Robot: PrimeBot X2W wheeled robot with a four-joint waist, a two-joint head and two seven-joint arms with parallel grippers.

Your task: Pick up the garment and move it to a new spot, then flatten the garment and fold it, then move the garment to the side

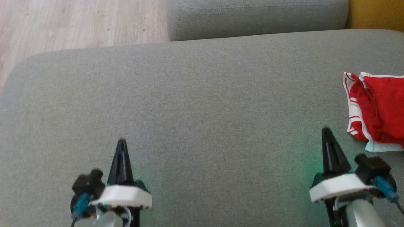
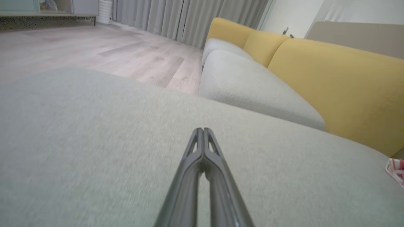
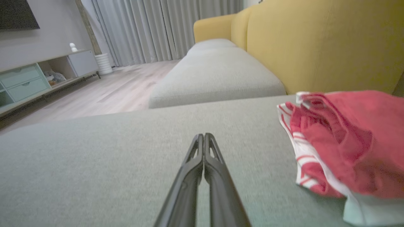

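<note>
We hold our left gripper (image 1: 121,142) and right gripper (image 1: 326,130) clenched on nothing above the grey sofa cushion (image 1: 202,104). The red-and-white garment (image 1: 380,110) lies folded at the cushion's right edge, just beside our right gripper, leaving the middle bare, likely for flattening.

Soft even daylight, no hard shadows. Green glow on seat cushion (image 1: 293,171) beside right gripper (image 1: 326,130). Wrist views: near cushion smeared, edges bowed. Head view slightly soft.
</note>
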